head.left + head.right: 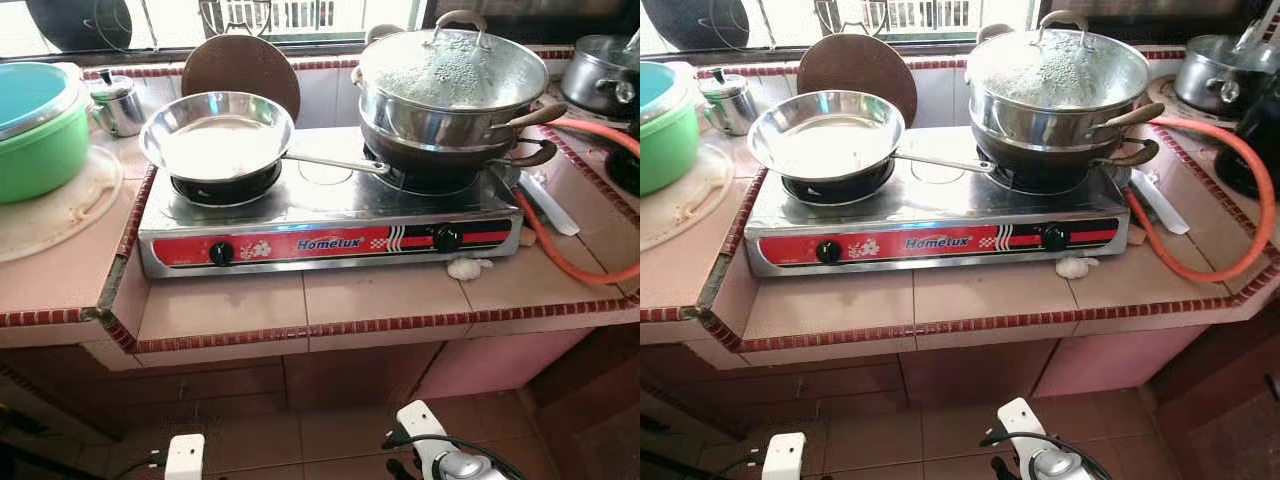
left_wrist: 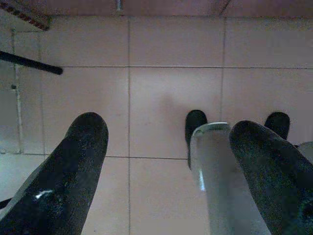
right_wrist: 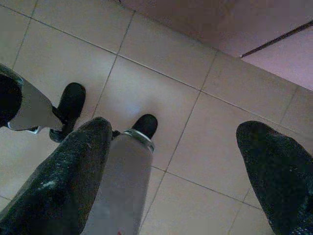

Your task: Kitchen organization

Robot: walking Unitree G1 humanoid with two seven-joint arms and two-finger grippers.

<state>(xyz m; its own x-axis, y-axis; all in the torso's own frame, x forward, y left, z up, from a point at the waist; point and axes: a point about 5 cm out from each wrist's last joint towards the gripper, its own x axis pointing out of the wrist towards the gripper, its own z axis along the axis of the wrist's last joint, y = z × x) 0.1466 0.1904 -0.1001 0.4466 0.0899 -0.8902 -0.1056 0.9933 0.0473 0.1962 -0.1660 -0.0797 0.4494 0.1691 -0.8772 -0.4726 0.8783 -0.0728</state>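
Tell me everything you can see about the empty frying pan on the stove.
The frying pan is shiny silver metal, shallow and round, and looks empty, with a pale glare across its inside. It sits upright on the left burner of the two-burner stove. Its long thin metal handle points toward the stacked pots on the right burner. A round brown board leans on the wall behind it.

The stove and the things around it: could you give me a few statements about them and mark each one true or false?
1. An empty steel pan sits on the stove's left burner. True.
2. The lid on the stacked pots is off. False: it covers the top pot.
3. An orange hose curves over the counter to the right of the stove. True.
4. The green basin stands on the stove. False: it stands on the counter to its left.
5. Both arms hang low, jaws open over the floor. True.
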